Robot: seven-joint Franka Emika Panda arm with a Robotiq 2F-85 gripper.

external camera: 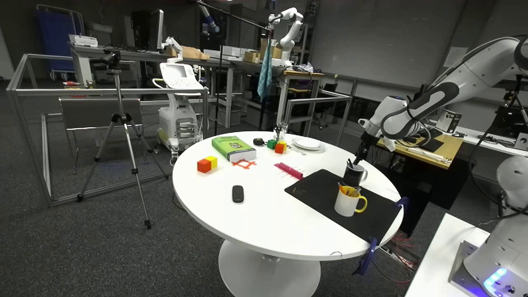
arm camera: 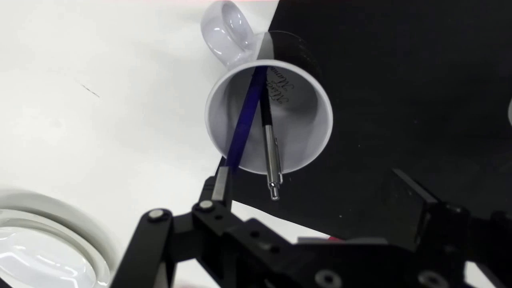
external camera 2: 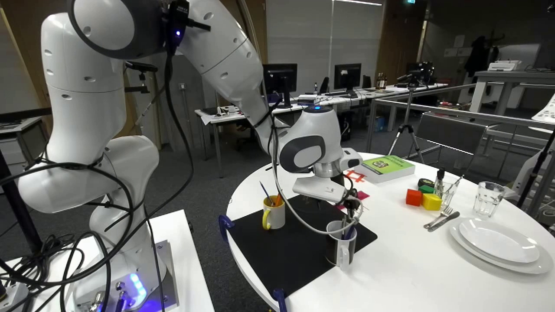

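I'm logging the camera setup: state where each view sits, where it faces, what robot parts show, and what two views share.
An exterior view: above table height, facing across the round table toward the dinner plates; arm and base at right.
An exterior view: above table height, plates nearest, facing across toward the tripod; base at left, arm over the table.
Wrist view: on the arm's end, facing down into the black-and-white mug and its pens; open gripper at bottom.
Both exterior views share the green book.

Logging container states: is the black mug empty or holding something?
Holding something. The wrist view looks down into the black mug and shows a silver pen and a blue stick leaning inside.
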